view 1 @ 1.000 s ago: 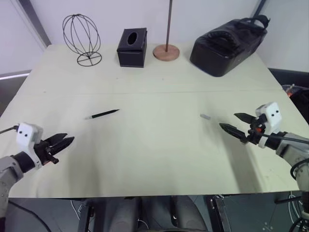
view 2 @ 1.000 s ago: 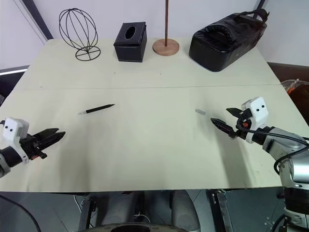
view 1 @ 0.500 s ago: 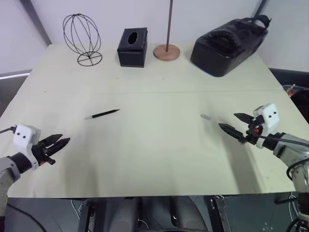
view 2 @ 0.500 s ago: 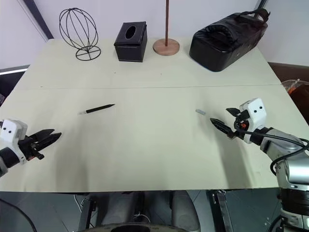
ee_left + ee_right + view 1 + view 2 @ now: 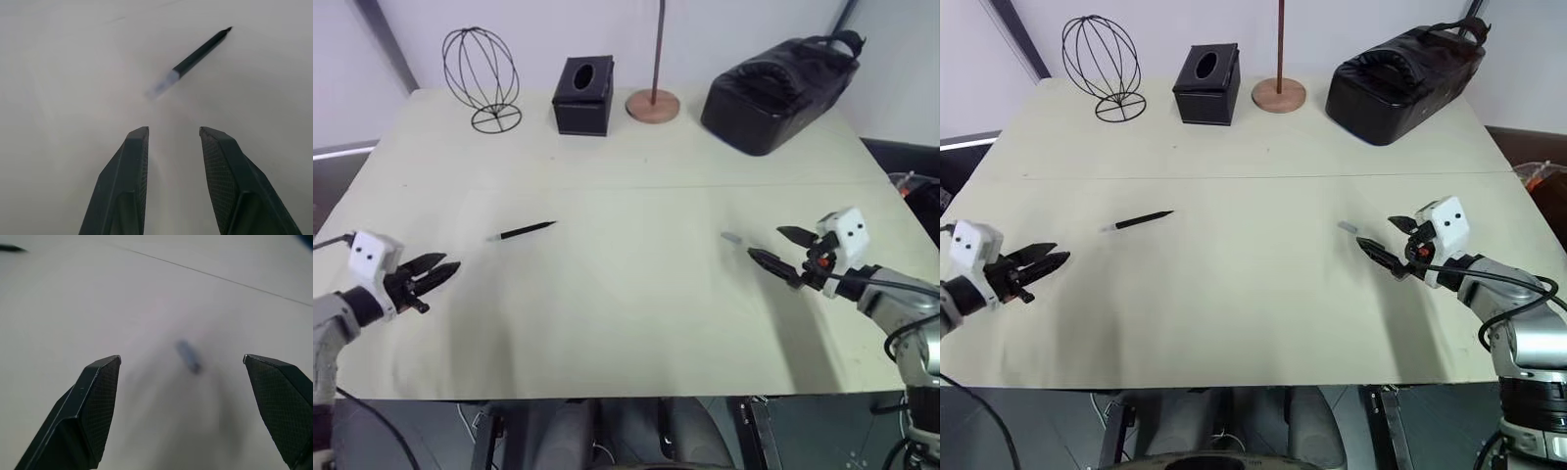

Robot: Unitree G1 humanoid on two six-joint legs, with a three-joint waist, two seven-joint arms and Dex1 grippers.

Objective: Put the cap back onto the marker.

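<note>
Cap [image 5: 731, 237] lies just left of the wide-spread right gripper [image 5: 773, 247] (left gripper [image 5: 440, 266], parted, empty, nearer than marker [image 5: 522, 231]).

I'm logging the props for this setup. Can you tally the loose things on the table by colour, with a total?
Black: 4 (thin black marker, square black tissue box, bulky black bag, wire globe-shaped stand)
Brown: 1 (tall brown rod on a round wooden base)
Pale grey-white: 1 (tiny cylindrical cap)
Total: 6
</note>
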